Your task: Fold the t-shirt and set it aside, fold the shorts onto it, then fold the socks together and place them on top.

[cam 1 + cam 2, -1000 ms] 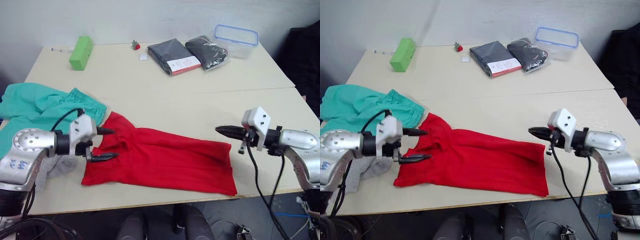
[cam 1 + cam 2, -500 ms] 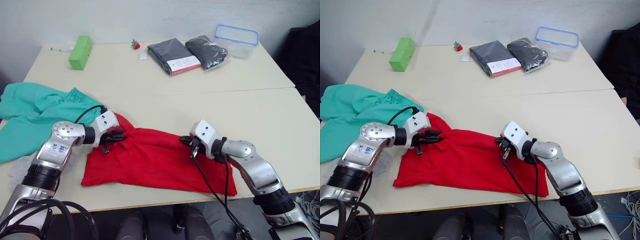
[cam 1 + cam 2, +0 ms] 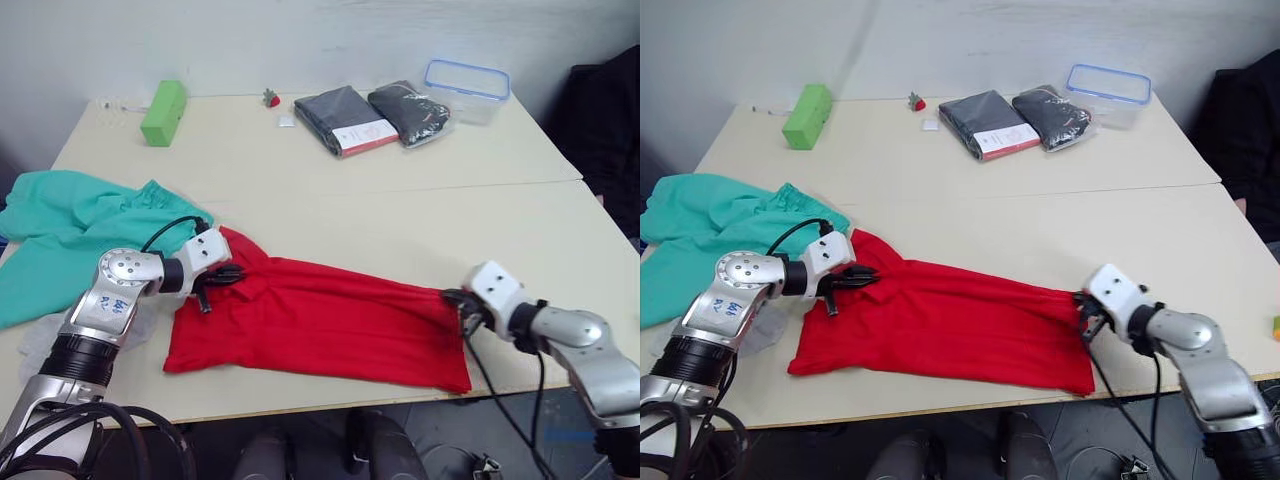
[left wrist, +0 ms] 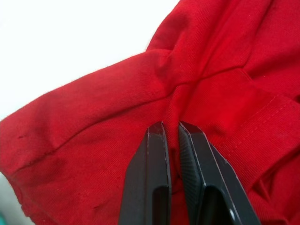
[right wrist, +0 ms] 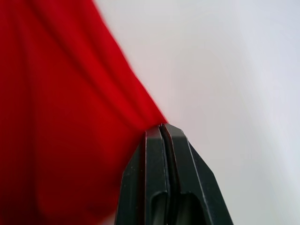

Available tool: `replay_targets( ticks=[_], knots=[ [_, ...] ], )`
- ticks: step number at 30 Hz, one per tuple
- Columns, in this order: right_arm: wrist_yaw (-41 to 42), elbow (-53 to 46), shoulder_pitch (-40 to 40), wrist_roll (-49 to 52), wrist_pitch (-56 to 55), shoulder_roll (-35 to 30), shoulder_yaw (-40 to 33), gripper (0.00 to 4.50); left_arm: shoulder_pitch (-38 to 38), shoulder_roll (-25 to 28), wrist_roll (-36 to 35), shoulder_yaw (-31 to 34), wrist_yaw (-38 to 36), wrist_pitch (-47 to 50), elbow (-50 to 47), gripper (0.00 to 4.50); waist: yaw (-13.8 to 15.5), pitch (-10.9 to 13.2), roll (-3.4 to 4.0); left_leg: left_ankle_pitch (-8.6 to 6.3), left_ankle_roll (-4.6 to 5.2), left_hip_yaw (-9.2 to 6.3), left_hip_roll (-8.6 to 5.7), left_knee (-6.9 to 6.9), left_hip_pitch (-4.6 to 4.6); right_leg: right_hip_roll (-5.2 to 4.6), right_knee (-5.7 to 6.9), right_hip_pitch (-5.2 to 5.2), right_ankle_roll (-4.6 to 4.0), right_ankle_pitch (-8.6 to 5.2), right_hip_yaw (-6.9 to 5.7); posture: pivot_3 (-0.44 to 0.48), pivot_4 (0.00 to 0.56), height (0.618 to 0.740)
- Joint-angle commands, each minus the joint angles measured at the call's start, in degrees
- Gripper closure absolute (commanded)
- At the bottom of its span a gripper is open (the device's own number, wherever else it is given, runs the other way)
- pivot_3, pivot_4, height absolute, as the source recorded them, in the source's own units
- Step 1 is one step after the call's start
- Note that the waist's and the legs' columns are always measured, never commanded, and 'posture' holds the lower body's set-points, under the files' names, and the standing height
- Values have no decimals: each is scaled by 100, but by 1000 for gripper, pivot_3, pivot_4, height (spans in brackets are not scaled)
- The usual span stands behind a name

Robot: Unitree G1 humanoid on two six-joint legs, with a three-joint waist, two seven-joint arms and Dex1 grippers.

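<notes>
The red t-shirt [image 3: 320, 322] lies spread flat near the table's front edge. My left gripper [image 3: 228, 275] is at its left end, by the sleeve. In the left wrist view that gripper [image 4: 169, 126] is shut on a raised fold of the red cloth. My right gripper [image 3: 455, 300] is shut, its tips [image 5: 161, 127] touching the shirt's far right corner on the table. The teal shorts [image 3: 70, 220] lie crumpled at the left edge. The grey socks [image 3: 38, 338] lie in front of the shorts, partly under my left arm.
At the back stand a green block [image 3: 163, 100], a small red object [image 3: 272, 98], two dark packaged garments [image 3: 345, 118] [image 3: 408, 105] and a clear plastic box [image 3: 467, 88]. Bare tabletop [image 3: 400, 200] lies between them and the shirt.
My left gripper moved onto the shirt's left end and closed on a fold. The shut right gripper swept in to the shirt's middle, then back out to its right corner.
</notes>
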Motion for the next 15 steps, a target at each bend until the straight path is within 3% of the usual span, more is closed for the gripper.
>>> replay_targets(
  ticks=[1, 5, 9, 15],
  knots=[
    [148, -379, -103, 559, 5, 59, -575, 4500, 140, -87, -29, 59, -16, 179, -177, 4066, -1, 1, 3, 0, -1, 2, 1, -1, 1, 0, 2, -2, -2, -1, 1, 0, 150, 740],
    [295, -1052, -73, 1090, 317, 110, -712, 4500, 163, -187, -73, 158, 12, 284, -326, 4066, 9, 2, 4, -1, -4, 0, 4, -1, 0, 0, 4, -2, -5, -3, 5, 0, 150, 740],
    [123, -1817, 89, 1270, 750, 331, -133, 4500, 182, -244, -45, 187, 15, 330, -419, 4066, 18, 2, 3, -2, -5, -7, 6, -2, -5, -7, 3, -2, -5, -3, 3, 0, 150, 740],
    [-471, -1320, 296, 437, 1051, 372, 655, 4500, 198, -224, 2, 171, -44, 345, -511, 4066, 24, 2, 2, -4, -2, -7, -1, 0, -11, -7, 0, -4, -5, -3, 1, 0, 150, 740]
  ],
)
